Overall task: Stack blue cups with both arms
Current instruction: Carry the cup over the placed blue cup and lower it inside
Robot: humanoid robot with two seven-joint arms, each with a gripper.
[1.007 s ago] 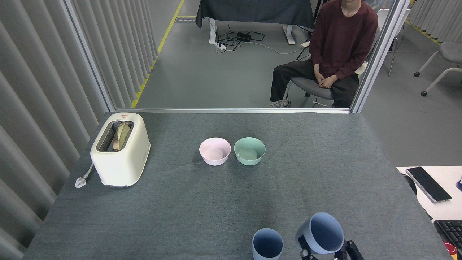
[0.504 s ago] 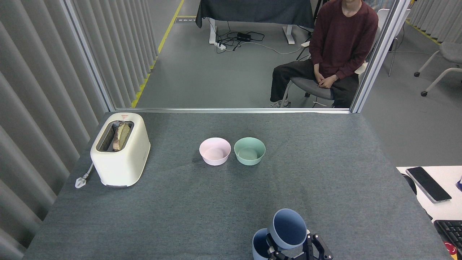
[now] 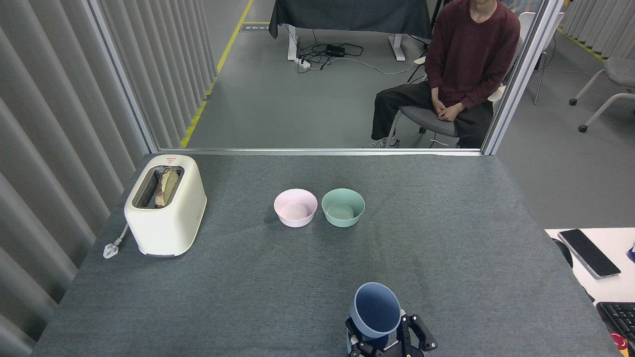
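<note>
Now the right tool [image 3: 384,339] is clamped on one blue cup [image 3: 375,310], right over the other cup [image 3: 364,343]. Next it likely must go straight down, then let go.

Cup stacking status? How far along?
Done: one blue cup is picked up, tilted in the right gripper. In hand: it sits over the second cup, which is mostly hidden beneath it; whether it is seated, I cannot tell. Left: seat it fully if needed, open the jaws. Left arm not in view.
</note>
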